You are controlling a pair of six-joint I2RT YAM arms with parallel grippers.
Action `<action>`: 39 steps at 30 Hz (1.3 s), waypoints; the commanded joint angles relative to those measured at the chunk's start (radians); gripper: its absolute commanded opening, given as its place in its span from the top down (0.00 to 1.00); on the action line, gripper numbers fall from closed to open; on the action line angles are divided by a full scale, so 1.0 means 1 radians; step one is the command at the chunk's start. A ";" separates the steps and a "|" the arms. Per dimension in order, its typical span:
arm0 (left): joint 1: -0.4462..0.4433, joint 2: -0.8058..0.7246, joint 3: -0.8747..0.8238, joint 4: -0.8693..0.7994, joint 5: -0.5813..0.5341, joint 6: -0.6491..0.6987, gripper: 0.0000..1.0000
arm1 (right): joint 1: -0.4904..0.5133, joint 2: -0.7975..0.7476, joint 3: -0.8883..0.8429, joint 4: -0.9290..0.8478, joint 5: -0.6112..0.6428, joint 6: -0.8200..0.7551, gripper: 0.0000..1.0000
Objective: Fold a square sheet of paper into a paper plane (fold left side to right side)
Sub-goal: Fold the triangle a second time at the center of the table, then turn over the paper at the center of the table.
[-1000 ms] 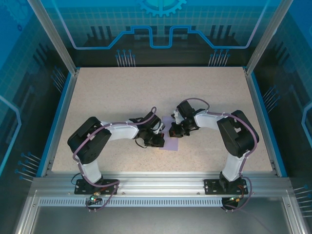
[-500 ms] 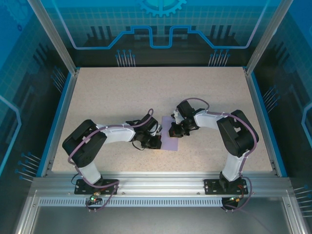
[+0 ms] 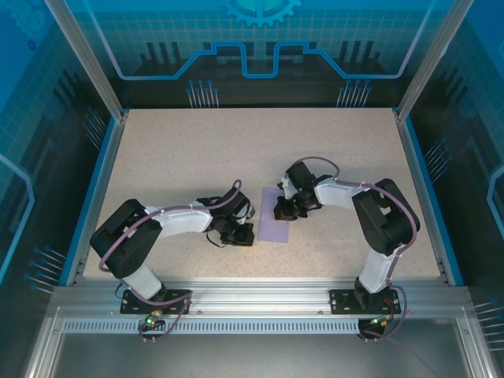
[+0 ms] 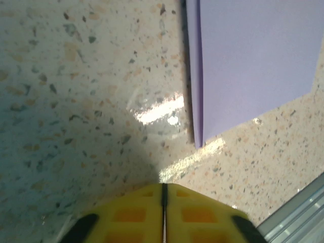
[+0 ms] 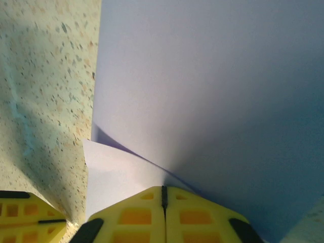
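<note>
As blue walls (image 3: 260, 47) surround, speckled tabletop (image 3: 236, 150) bears paper (image 3: 274, 231).

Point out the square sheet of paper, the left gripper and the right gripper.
square sheet of paper (image 3: 273, 229): top external view, bare near part of the sheet.
left gripper (image 4: 163, 188): left wrist view, seam between its yellow fingertips.
right gripper (image 5: 163, 190): right wrist view, seam between its yellow fingertips.

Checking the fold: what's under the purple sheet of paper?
At the right gripper, the sheet of paper lifts slightly, and a lower layer of it peeks out beneath. Anything further under it is covered.
</note>
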 commanded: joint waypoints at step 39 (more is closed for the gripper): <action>0.087 0.213 0.256 0.147 -0.001 0.097 0.86 | -0.030 -0.867 -0.497 0.067 0.044 0.153 0.19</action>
